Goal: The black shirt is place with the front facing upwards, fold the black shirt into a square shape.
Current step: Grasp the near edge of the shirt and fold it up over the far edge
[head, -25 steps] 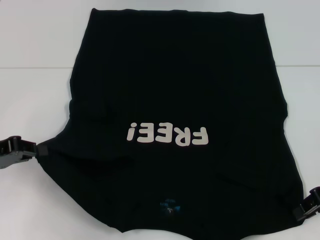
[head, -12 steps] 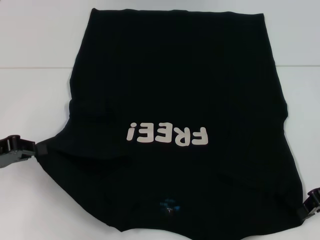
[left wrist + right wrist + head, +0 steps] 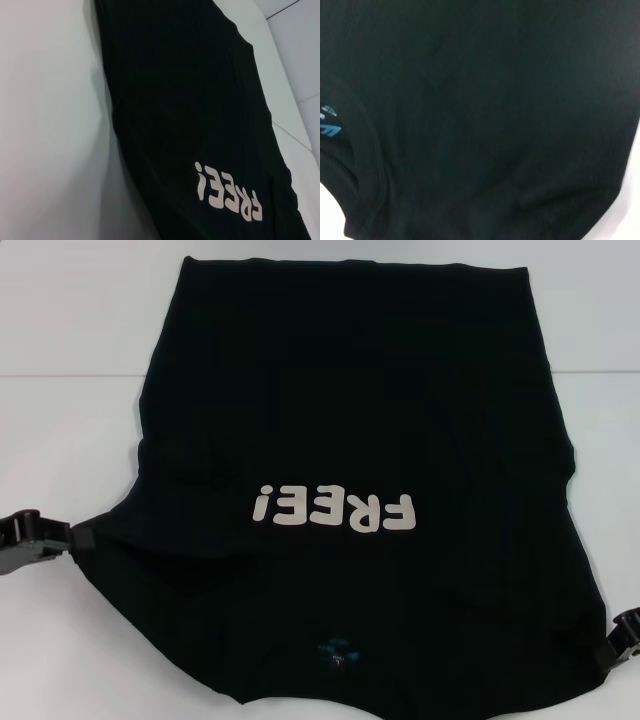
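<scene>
Lying flat on the white worktop (image 3: 60, 640), the black shirt (image 3: 350, 410) has its front up, so the white letters (image 3: 335, 510) show. Its neck, with the small blue label (image 3: 341, 651), is at the near edge of the worktop and its hem is at the far edge. It is spread out like this so it can be folded into a square. No fold is made yet, I think. The left claw (image 3: 75, 538) touches the shirt's left side near the sleeve. The right claw (image 3: 612, 655) is at the shirt's right near corner. The left claw is pinching the cloth, but I cannot tell if the right claw is pinching it or just waiting beside it
</scene>
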{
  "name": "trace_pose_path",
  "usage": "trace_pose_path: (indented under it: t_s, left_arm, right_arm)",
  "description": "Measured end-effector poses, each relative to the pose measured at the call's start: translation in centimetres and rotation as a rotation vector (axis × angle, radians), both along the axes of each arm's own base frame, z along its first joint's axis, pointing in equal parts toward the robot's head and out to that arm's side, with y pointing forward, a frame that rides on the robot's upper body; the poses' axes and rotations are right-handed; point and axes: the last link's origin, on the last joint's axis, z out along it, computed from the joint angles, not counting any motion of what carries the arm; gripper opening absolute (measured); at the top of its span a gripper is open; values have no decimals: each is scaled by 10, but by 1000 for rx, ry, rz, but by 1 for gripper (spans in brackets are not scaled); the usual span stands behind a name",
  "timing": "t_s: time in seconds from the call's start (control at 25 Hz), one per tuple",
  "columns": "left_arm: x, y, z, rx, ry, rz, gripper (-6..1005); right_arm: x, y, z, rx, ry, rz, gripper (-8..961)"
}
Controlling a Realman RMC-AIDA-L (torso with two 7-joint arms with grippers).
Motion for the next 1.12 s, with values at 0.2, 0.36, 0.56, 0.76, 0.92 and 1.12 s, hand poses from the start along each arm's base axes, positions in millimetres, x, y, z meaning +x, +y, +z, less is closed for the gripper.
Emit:
trace_pose_path:
  t_s: [0.2,0.36,0.56,0.76,0.92,1.12]
  left_arm:
    - [-1,-1,0,6,-15,-5,21]
    - [-2,-2,2,17,-25,-6,21]
    - [-2,-5,0,-2,-23,-16,21]
    - [-3,-12,-3,-42,-43,-27,21]
    - [-4,-19,0,-53,-68,-25,21]
    - [-1,-28,-2,-114,-97,-44,20]
  right_arm:
    - [-2,1,0,-4,2,9,20]
    - [-4,2,1,-5,3,14,18]
    - [-6,2,6,-11,23,27,15]
    - [-14,1,16,-15,69,59,13]
    - [-14,-2,24,-12,95,67,14]
    - [-8,-11,27,-40,104,60,14]
